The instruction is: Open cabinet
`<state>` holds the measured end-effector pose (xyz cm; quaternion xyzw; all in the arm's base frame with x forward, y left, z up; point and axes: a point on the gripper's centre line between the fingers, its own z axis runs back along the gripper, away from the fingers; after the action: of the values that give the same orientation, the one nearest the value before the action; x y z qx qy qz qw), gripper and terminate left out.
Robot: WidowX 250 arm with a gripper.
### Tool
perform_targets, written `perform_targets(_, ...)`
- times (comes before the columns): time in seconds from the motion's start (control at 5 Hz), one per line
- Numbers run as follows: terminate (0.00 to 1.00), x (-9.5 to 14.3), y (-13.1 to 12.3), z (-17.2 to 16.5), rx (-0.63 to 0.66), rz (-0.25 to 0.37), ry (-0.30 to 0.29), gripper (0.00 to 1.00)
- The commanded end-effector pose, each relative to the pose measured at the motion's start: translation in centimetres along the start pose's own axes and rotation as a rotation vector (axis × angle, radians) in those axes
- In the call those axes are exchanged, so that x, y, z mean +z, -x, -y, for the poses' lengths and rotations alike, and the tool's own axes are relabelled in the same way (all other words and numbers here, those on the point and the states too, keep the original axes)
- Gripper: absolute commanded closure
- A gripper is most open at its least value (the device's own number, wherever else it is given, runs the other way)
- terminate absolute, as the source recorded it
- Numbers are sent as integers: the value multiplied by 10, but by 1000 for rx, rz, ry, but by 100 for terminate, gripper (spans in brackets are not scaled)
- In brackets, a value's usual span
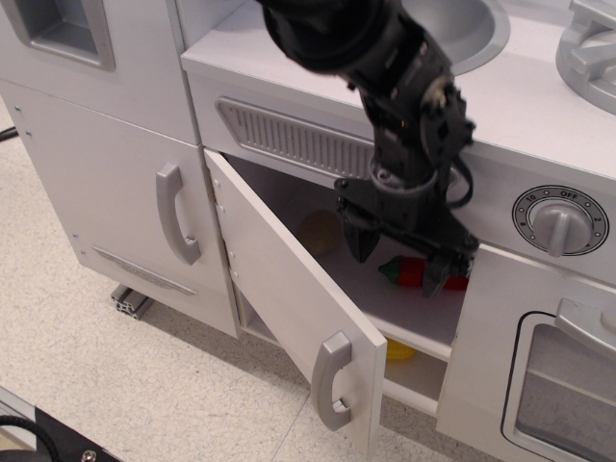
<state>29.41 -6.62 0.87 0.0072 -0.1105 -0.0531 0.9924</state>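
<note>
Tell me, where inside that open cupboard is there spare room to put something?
The white upper shelf is bare toward its front edge. Further back it is crowded: a round tan object at left, a red pepper toy at right, the open black gripper between.

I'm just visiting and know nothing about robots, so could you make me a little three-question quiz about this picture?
1. True or false: the cabinet door stands swung open.
2. The claw is: A) gripping the door's handle; B) open, in front of the cabinet opening; C) on the dial.
3. What colour is the long toy on the upper shelf?

Key: 1 true. 2 B. 3 red, with a green end.
</note>
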Motion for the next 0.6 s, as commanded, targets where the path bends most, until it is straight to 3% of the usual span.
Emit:
perform_targets(0.0,0,-16,36,-31,-6,-36,-45,0)
perform_targets(0.4,0,-20,79,-79,85,-73,-85,0)
